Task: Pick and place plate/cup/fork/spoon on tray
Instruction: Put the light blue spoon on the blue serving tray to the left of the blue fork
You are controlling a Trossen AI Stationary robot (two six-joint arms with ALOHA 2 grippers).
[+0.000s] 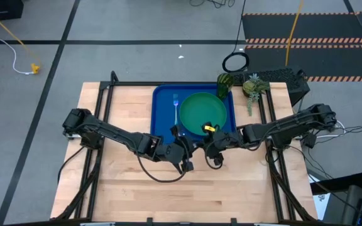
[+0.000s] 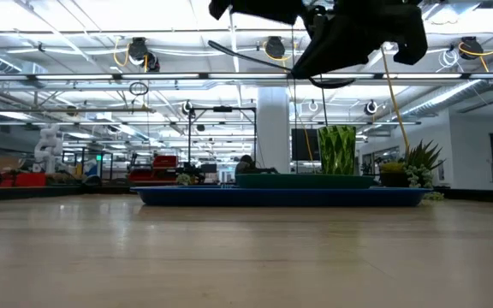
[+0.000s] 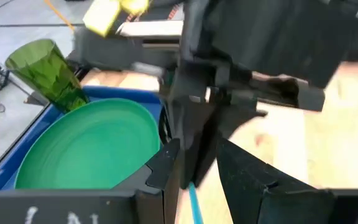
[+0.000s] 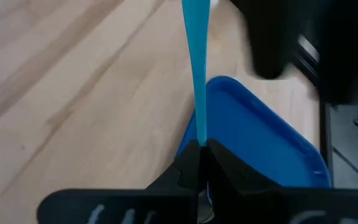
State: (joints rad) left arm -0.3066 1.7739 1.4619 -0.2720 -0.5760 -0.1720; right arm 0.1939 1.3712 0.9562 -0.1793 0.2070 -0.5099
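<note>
The blue tray (image 1: 162, 119) lies at the table's far middle. The green plate (image 1: 203, 112) lies flat on it, the light blue fork (image 1: 176, 108) lies to the plate's left, and the green cup (image 1: 224, 85) stands upright at the tray's far right corner. My right gripper (image 4: 201, 149) is shut on the spoon's light blue handle (image 4: 196, 74) just off the tray's near edge. The spoon's bowl is hidden. My left gripper (image 3: 207, 180) faces it with fingers apart, and the handle's free end (image 3: 194, 202) stands between them. I cannot tell whether they touch it. My right gripper pinches the spoon's handle (image 4: 198, 127) between its two fingers. The handle runs straight out ahead of the fingertips, along them, toward my left gripper. The spoon is lifted clear, above the table and the tray's near corner (image 4: 253, 124).
A yellow-green pineapple-like toy (image 1: 251, 86) lies right of the cup, off the tray. Both arms (image 2: 349, 34) meet above the tray's near edge. Bare wood (image 1: 187, 194) lies toward the table's near edge and on the left.
</note>
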